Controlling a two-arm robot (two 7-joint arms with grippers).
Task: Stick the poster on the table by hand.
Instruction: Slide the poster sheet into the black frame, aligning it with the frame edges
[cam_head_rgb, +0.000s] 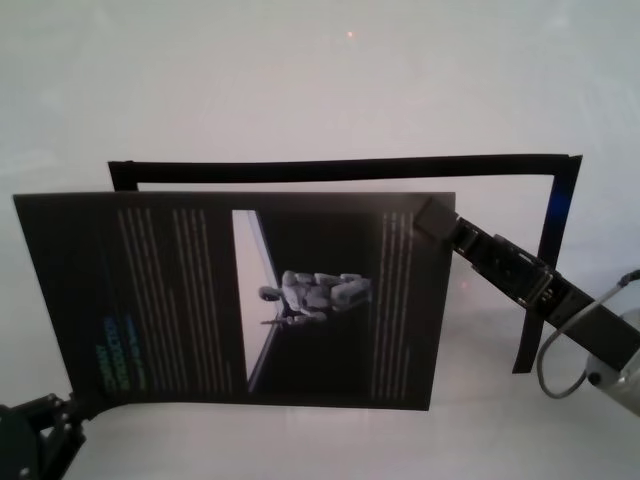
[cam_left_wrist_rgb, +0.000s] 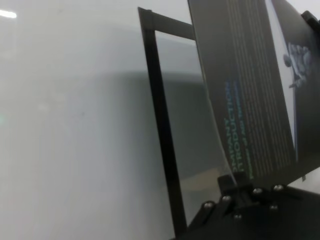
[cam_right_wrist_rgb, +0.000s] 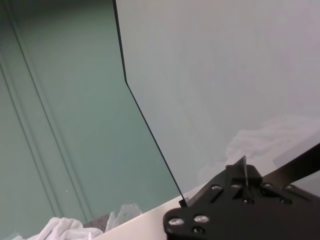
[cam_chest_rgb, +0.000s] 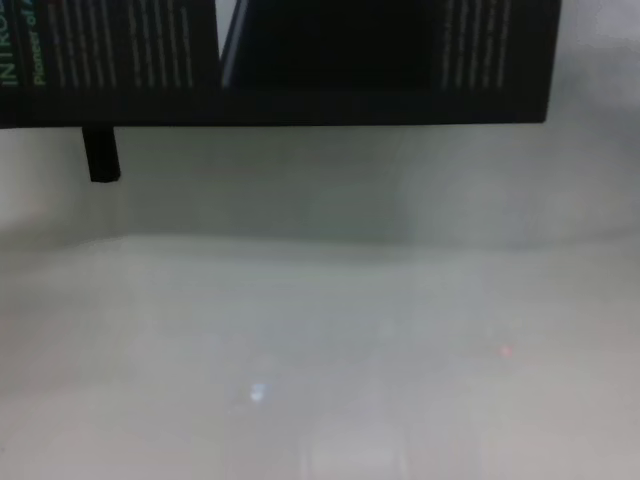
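In the head view the poster (cam_head_rgb: 240, 295) hangs in the air above the pale surface (cam_head_rgb: 300, 90), its printed face toward the camera, with columns of small text, a pale stripe down the middle and a picture of a robot figure. The right pincer (cam_head_rgb: 432, 218) is closed on the poster's far right corner, its long black arm running off to the right. The left pincer (cam_head_rgb: 70, 402) sits at the poster's near left corner, pinching that corner. Behind the poster a black tape frame (cam_head_rgb: 340, 170) lies on the surface, its far strip and right strip showing past the sheet's edges. In the left wrist view the left pincer (cam_left_wrist_rgb: 237, 184) is clamped on the poster's (cam_left_wrist_rgb: 250, 85) edge near the blue-green heading, and one strip of the black tape frame (cam_left_wrist_rgb: 162, 130) runs along the surface (cam_left_wrist_rgb: 75, 130) beside it. In the right wrist view the right pincer (cam_right_wrist_rgb: 245, 176) grips the thin edge of the poster (cam_right_wrist_rgb: 215, 75), whose plain back fills most of the picture. In the chest view the poster's (cam_chest_rgb: 330, 60) lower edge hangs clear above the surface (cam_chest_rgb: 320, 350), and a short end of the black tape frame (cam_chest_rgb: 100, 153) shows below it at the left.
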